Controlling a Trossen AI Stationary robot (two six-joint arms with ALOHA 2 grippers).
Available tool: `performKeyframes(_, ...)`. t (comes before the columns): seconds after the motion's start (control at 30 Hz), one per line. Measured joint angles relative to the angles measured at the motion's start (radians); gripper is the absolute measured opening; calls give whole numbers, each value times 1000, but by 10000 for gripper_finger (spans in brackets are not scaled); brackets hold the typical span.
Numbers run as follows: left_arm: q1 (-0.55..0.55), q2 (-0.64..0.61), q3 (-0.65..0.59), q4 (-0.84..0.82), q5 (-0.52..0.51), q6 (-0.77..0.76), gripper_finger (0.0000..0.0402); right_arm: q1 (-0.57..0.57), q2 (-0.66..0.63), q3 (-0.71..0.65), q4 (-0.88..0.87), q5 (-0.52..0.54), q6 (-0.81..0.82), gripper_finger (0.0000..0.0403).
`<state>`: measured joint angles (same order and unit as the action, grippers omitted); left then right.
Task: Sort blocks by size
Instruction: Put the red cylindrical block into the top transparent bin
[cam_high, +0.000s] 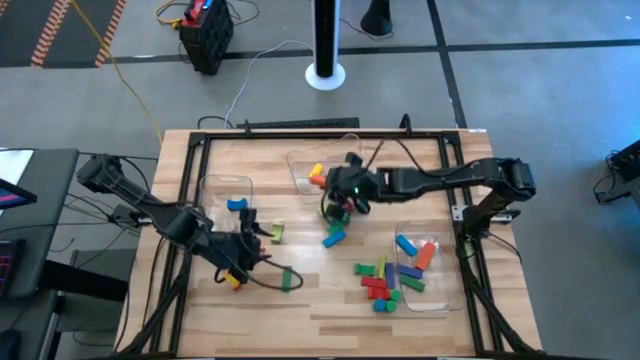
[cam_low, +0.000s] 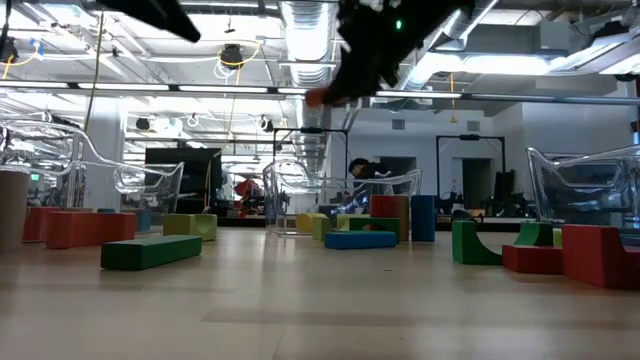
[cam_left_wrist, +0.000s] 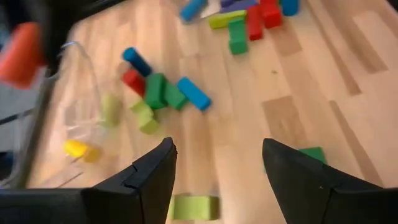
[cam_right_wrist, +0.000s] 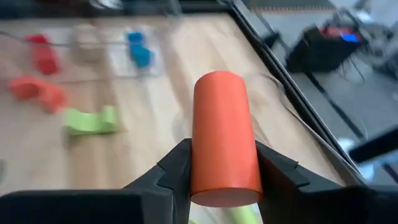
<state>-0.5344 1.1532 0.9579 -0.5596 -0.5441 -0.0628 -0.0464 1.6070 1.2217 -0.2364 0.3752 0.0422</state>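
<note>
right pincer (cam_right_wrist: 219, 180) clamps an orange cylinder (cam_right_wrist: 224, 140) aloft over mid-bench, likely bound for a bin. left pincer (cam_left_wrist: 214, 171) gapes empty above the bench (cam_left_wrist: 298, 93); blocks (cam_high: 385, 280) lie scattered right.

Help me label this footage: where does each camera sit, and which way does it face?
High: above, straight down on the table; both arms show.
Low: at tabletop height, level across blocks into the room; dark arm parts overhead.
Left wrist: on the left arm, past the open left gripper toward scattered blocks.
Right wrist: on the right arm, over the right gripper clamping an orange cylinder.
Shared: high and left wrist both show the blue bar.
</note>
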Motion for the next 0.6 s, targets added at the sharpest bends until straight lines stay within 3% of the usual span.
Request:
performKeyframes(0.33, -46, 7, -175, 217, 10, -64, 232, -237, 0, 0, -67, -239, 118, 161)
performKeyframes(0.6, -48, 7, -280, 380, 13, -109, 232, -308, 88, 0, -59, -332, 137, 161)
